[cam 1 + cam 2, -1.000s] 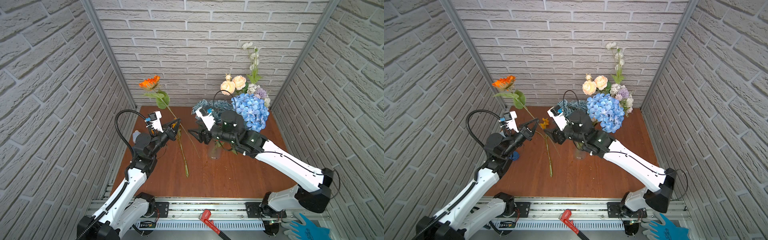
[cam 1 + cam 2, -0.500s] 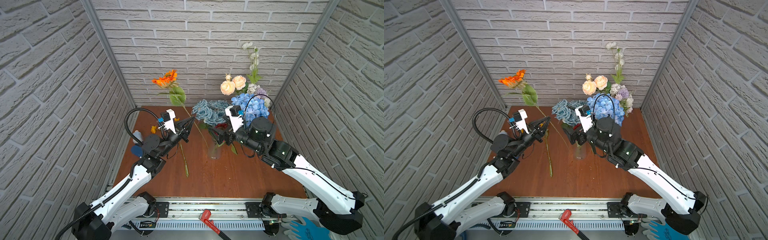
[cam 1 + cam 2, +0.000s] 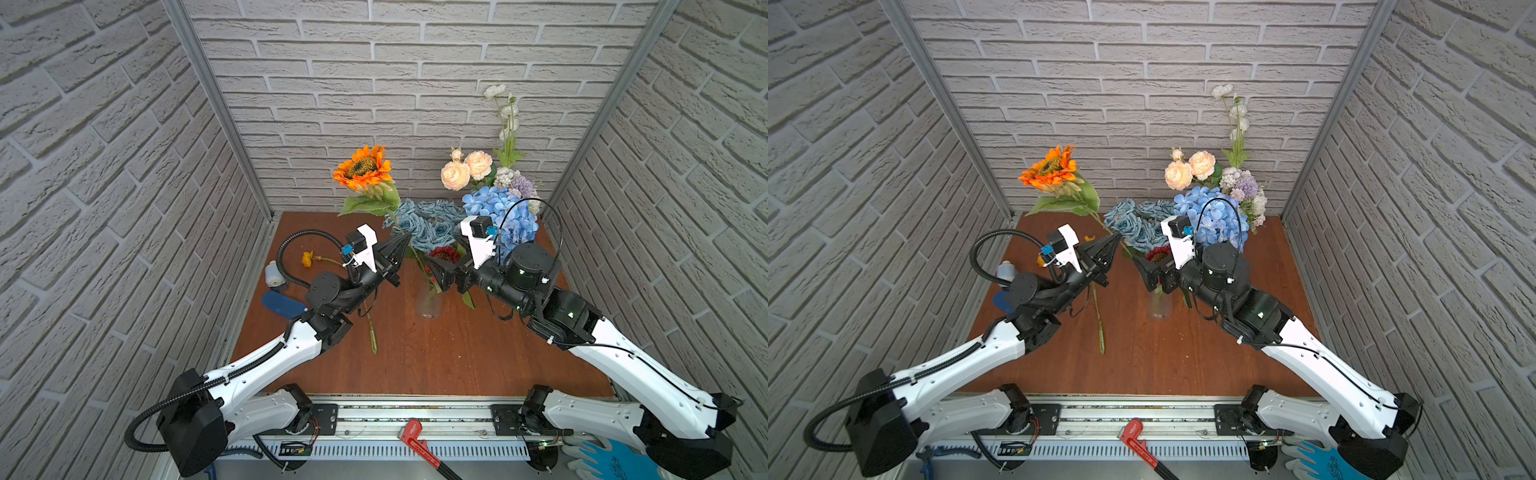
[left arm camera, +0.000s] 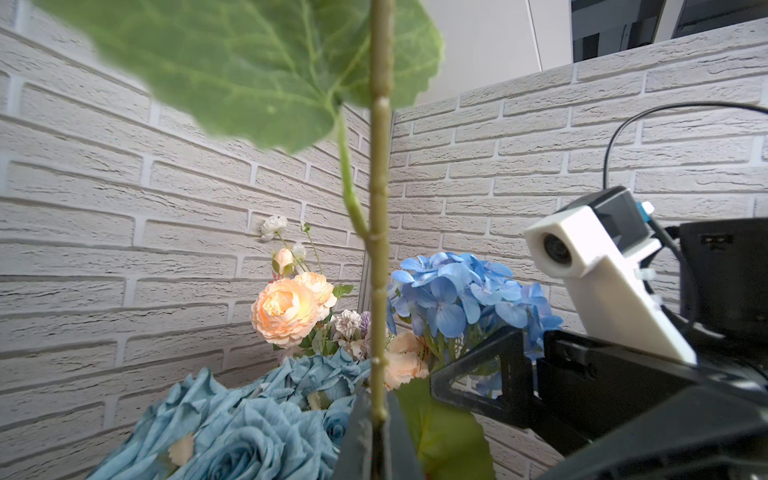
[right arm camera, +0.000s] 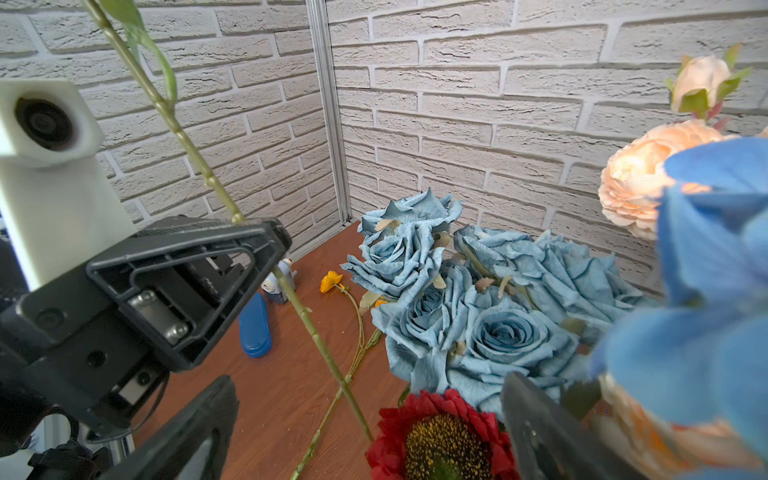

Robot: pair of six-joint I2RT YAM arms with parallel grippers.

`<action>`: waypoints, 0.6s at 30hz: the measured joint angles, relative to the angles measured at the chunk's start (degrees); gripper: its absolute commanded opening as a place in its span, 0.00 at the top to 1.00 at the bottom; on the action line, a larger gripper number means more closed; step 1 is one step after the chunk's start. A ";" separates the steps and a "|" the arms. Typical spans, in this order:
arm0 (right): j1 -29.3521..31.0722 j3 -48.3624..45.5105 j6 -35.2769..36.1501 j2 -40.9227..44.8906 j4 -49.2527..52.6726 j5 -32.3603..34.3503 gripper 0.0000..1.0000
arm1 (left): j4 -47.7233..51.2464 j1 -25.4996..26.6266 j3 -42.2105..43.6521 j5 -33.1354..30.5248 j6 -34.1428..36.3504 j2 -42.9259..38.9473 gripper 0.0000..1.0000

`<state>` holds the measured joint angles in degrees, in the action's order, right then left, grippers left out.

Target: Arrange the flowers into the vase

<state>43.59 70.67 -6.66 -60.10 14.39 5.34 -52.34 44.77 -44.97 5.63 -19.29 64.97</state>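
Left end effector (image 3: 398, 249) is clamped on the orange sunflower (image 3: 364, 167) at mid-stem, its tail at the mouth of the glass vase (image 3: 429, 302), and right end effector (image 3: 437, 274) stands wide open and empty beside the red sunflower (image 3: 444, 254), so best raise the tail above the rim, then lower it straight in.

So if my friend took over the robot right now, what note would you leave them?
Left gripper: shut on the stem of the orange sunflower, held up beside the vase.
Right gripper: open, by the red sunflower.
Done: red sunflower seems to stand in the vase.
To do: put the orange sunflower in, then the small yellow flower lying on the table and the blue roses at the back.
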 measured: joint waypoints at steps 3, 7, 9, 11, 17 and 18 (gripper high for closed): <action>-0.02 -0.02 0.00 0.00 -0.09 0.00 0.00 | -1.36 0.31 -0.04 -0.44 0.76 1.18 1.00; -0.22 -0.63 0.00 0.04 -0.63 0.02 0.00 | -2.01 0.31 -1.88 -0.44 1.44 2.27 1.00; -0.26 -1.05 0.00 0.04 -0.70 0.02 0.00 | -2.12 0.37 -2.47 -0.44 1.77 2.62 1.00; -0.28 -1.33 0.00 0.04 -0.74 0.02 0.00 | -2.12 0.52 -2.51 -0.68 2.51 2.73 1.00; -0.37 -1.57 0.02 0.07 -0.98 -0.02 0.00 | -3.69 0.70 -2.51 -1.70 5.14 4.00 1.00; -0.37 -1.57 0.02 0.07 -0.98 -0.02 0.00 | -4.17 0.79 -2.51 -1.77 5.53 4.48 1.00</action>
<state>43.22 69.10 -6.63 -60.03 13.41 5.32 -56.51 45.56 -47.48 3.86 -13.76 69.45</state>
